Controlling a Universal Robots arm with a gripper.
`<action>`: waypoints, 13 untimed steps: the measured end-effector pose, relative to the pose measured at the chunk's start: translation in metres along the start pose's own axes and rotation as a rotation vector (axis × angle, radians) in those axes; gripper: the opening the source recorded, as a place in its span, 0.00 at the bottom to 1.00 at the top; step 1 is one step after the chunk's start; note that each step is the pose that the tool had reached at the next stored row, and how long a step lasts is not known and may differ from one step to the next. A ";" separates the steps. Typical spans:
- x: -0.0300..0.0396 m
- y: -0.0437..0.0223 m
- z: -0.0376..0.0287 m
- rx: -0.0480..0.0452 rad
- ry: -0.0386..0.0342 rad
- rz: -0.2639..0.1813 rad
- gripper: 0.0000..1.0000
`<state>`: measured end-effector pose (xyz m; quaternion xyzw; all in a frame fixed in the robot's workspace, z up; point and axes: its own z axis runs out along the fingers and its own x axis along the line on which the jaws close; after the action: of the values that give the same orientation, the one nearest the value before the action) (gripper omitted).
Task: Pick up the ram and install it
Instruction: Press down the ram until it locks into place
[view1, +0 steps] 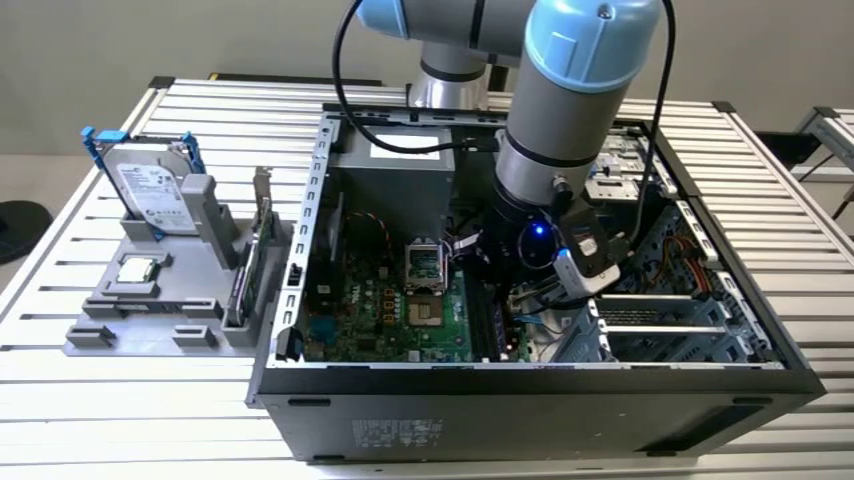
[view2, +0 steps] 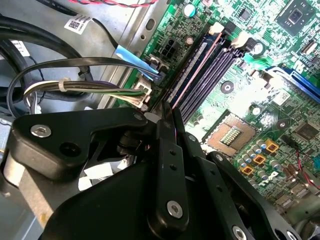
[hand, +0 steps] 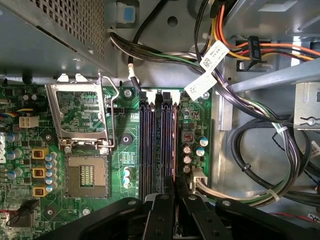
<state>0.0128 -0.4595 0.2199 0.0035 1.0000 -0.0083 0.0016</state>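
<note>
Holding my gripper (hand: 175, 192) still down in the open computer case (view1: 534, 375), I am working on the install step — the ram (hand: 174, 145) is standing on edge between my fingers, which are clenched on it. In both wrist views the thin stick is lying along the memory slots (hand: 157, 145) on the motherboard (hand: 125, 140), at the slot nearest the cable bundle (hand: 250, 145). I cannot tell if its lower edge is already touching the slot or is just above it. The empty CPU socket (hand: 87, 175) is well to the side. In the exterior view my arm is reaching down beside the motherboard, and the parts holder (view1: 160, 290) on the bench (view1: 80, 400) is carrying the hard drive (view1: 144, 190). My judgement: seating calls for a straight press down — the stick kept parallel to the slot, the notch matched, the end clips (hand: 160, 95) free.
</note>
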 end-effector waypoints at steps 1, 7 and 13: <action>0.0000 0.0000 0.0000 0.0000 0.0000 0.000 0.00; 0.0000 0.0000 0.0004 0.0000 0.0000 -0.003 0.00; 0.0000 0.0000 0.0019 0.0004 0.0000 -0.003 0.00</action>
<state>0.0128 -0.4596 0.2180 0.0019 1.0000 -0.0085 0.0016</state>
